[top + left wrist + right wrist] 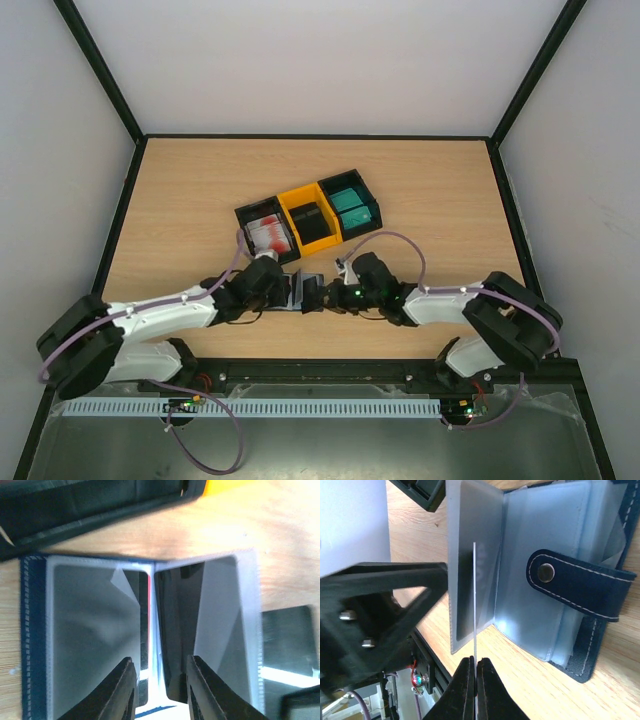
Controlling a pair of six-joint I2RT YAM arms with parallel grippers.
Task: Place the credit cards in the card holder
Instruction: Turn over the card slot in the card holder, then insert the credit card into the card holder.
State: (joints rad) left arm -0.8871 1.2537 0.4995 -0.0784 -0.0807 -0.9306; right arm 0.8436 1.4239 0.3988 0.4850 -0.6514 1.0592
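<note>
Plainly, the card holder [540, 530] lay open on the table [200, 190], near its front edge and between my two tools. Its cover was dark navy with pale stitching along the border. A snap tab [580, 587] of the same navy lay across the inside, with a round metal stud [546, 572] near its end. Inside were clear, faintly blue plastic sleeves, and one sleeve leaf stood up from the fold.

My right tool [474, 662] was pressed together on a credit card [474, 605]. It showed edge-on as a thin pale line, standing just in front of the raised leaf. I could not tell the colour of its face. My left tool [160, 662] was spread a little, with both fingers on the left side of the upright leaf. In the left wrist view a narrow red strip [148, 595] showed at the fold.

Behind the holder three open bins sat touching in a slanted row. A black bin [243, 215] held white cards with red blotches [268, 235], a yellow bin [290, 200] held black cards [312, 220], and another black bin [372, 200] held teal cards [352, 210].

The table was light wood with a fine grain, edged in black. Plain white walls [320, 60] with black corner posts closed it in on three sides.
</note>
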